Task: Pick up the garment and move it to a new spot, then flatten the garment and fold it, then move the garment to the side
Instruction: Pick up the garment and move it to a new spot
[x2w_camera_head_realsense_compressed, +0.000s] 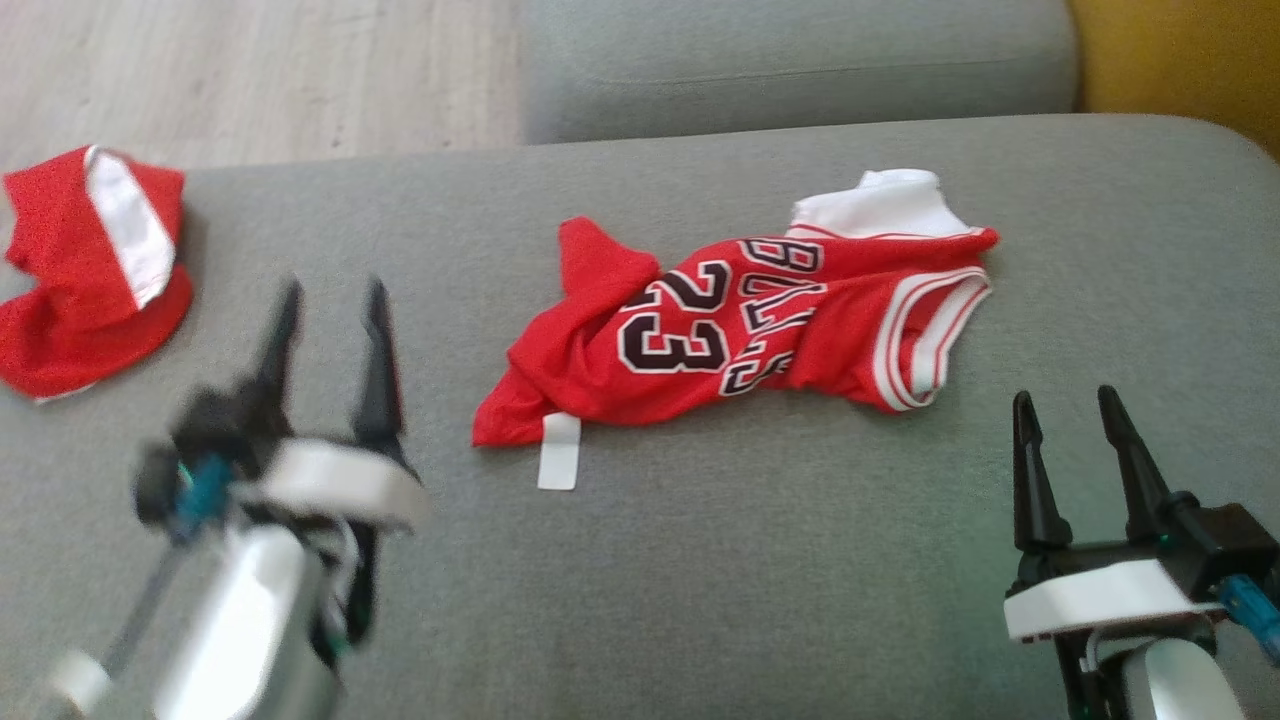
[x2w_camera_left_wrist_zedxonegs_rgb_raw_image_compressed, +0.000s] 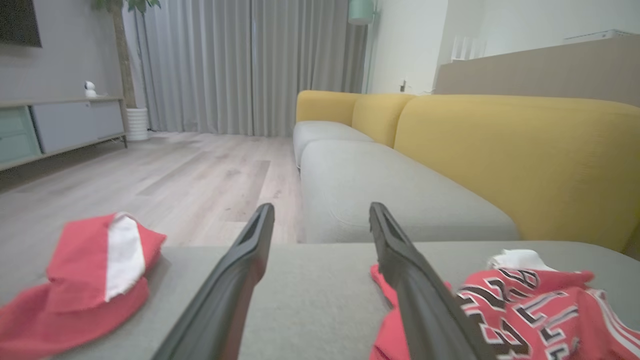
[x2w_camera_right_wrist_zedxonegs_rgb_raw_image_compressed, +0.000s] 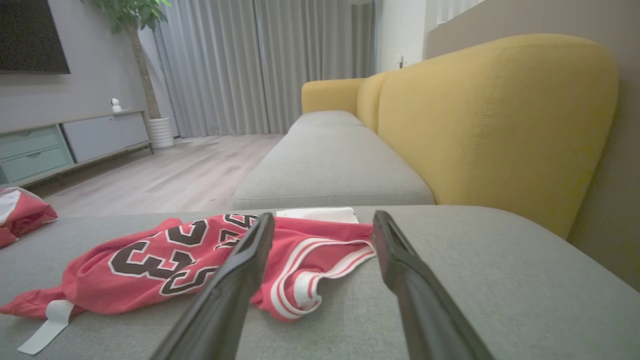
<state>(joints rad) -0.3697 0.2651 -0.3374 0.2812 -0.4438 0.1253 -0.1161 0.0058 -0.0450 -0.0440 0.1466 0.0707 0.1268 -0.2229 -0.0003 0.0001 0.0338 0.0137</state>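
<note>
The red jersey (x2w_camera_head_realsense_compressed: 740, 320), number 23, lies crumpled in the middle of the grey sofa cushion (x2w_camera_head_realsense_compressed: 700, 580), with a hand on either side of it. The left hand (x2w_camera_head_realsense_compressed: 332, 290) hovers toward the cushion's left side, fingers spread wide with nothing between them, a little blurred in the head view. The right hand (x2w_camera_head_realsense_compressed: 1063, 398) sits by the near right corner, also spread wide and empty. Neither one touches cloth.

Now the line that matters: the jersey's long axis runs across the cushion from left to right, tipping slightly toward the far edge at its right end. The hem, with its white tag (x2w_camera_head_realsense_compressed: 558, 452) poking out, points at the left hand. The striped armhole (x2w_camera_right_wrist_zedxonegs_rgb_raw_image_compressed: 310, 280) and the white patch above it point toward the right hand. So each hand has its own end, and the jersey lies inward of both: to the right of the left hand, and to the left of the right hand and a touch farther out.

In the right wrist view that armhole lies just ahead of the fingers, between them. In the left wrist view the jersey shows past the right-side finger. For nearness it looks about even, each hand near its own end but apart from it.

At the cushion's far left corner a second red garment (x2w_camera_head_realsense_compressed: 90, 270) with a white stripe lies well apart. By the look of it the pick-up is not yet begun, and a grab at both ends seems likely.
</note>
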